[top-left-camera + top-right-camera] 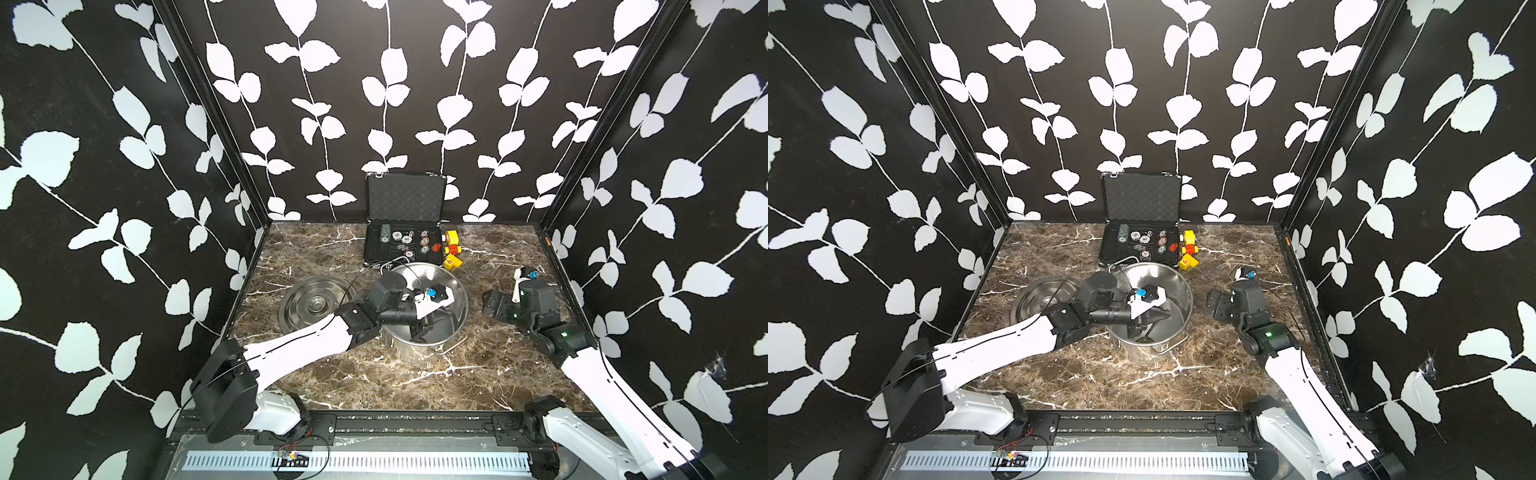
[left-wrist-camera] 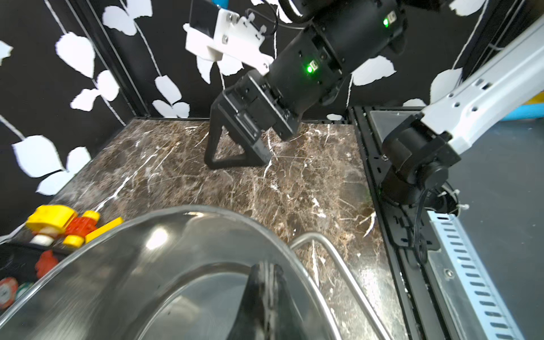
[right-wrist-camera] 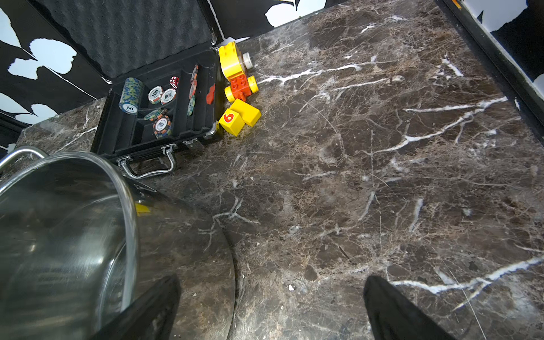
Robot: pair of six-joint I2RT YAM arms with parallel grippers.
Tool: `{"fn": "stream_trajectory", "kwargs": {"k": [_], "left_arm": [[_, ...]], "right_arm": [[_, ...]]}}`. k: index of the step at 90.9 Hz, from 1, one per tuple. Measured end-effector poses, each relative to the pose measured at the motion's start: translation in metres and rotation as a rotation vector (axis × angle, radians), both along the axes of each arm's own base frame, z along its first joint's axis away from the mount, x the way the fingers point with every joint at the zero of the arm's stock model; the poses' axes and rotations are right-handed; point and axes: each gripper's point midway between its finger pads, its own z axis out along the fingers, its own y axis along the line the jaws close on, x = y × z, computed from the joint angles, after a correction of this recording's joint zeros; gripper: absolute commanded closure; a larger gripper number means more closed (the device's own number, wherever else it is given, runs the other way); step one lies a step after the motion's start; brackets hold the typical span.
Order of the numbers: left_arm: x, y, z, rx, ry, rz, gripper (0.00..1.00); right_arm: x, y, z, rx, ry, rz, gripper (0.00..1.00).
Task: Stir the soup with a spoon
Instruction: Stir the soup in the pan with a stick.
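While the left end effector (image 1: 420, 330) is pressed together above the pot (image 1: 440, 272), right end effector (image 1: 492, 305) spread at three o'clock, we judge stirring underway.

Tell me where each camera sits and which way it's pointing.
Both top views: high over the front edge, looking down toward the back wall; left arm, right arm, steel pot, lid, poker chip case.
Left wrist: on the left arm, at the pot, facing the right tool; its own shut left tool shows.
Right wrist: on the right arm, facing the case and toy blocks across the marble table; its open fingers show.
Shared: both wrist views show pot and blocks.
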Motion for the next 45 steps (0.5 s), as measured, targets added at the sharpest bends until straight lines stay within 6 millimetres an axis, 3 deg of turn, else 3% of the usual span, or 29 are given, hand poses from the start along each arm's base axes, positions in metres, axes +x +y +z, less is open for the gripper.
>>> {"fn": "stream_trajectory", "kwargs": {"k": [8, 26, 45], "left_arm": [[0.007, 0.015, 0.001, 0.006, -0.012, 0.054, 1.0], [0.047, 0.049, 0.009, 0.026, -0.086, 0.255, 1.0], [0.055, 0.059, 0.024, 0.049, -0.247, 0.287, 1.0]], "right_arm": [[0.0, 0.0, 0.0, 0.0, 0.0, 0.0, 0.01], [0.0, 0.002, -0.001, 0.003, 0.006, 0.007, 0.01], [0.002, 0.011, 0.02, 0.039, -0.017, 0.044, 0.01]]}}
